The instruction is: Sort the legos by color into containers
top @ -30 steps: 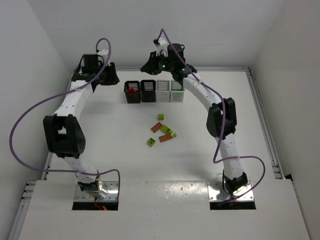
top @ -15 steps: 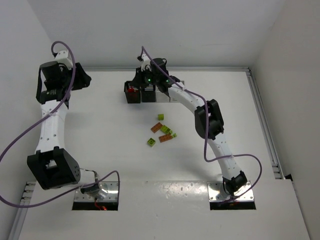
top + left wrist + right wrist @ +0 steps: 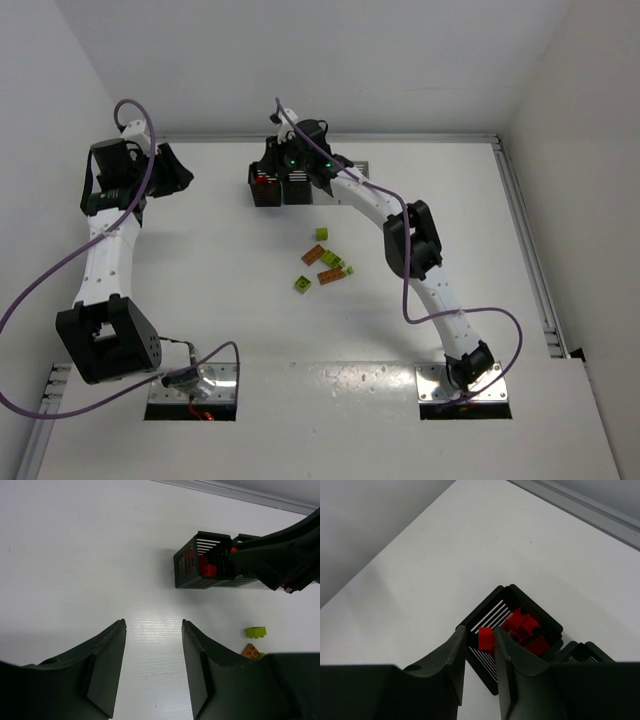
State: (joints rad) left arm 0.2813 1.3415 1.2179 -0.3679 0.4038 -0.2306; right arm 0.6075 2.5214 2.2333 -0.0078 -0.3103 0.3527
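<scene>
Where the row of containers is ending on its left side, we are seeing a red lego (image 3: 486, 639) sitting between the fingertips of the right gripper (image 3: 479, 630), directly above the open top of a black bin (image 3: 489, 614). The jaws are standing only narrowly apart, and we cannot tell whether they are pinching the brick or whether it is lying loose in the gap. Beneath it, more red legos (image 3: 525, 630) are lying heaped inside the bin. A second black bin (image 3: 585, 652) is standing against the first one's right side.

Moving outward in the top view, the unsorted bricks are lying in a small scatter on the white table (image 3: 200, 260), apart from the bins and nearer the arms' bases. A yellow-green lego (image 3: 321, 234) is lying closest to the bins. After it come an orange lego (image 3: 312, 255), a green clump (image 3: 334, 262) whose count we cannot make out, a second orange lego (image 3: 329, 276) and a second yellow-green lego (image 3: 302, 284). The right arm (image 3: 410, 240) is arching past this scatter on its right.

Farther out, the left gripper (image 3: 153, 623) is hovering over bare table well to the left of the bins, its jaws standing partly apart and holding nothing.
</scene>
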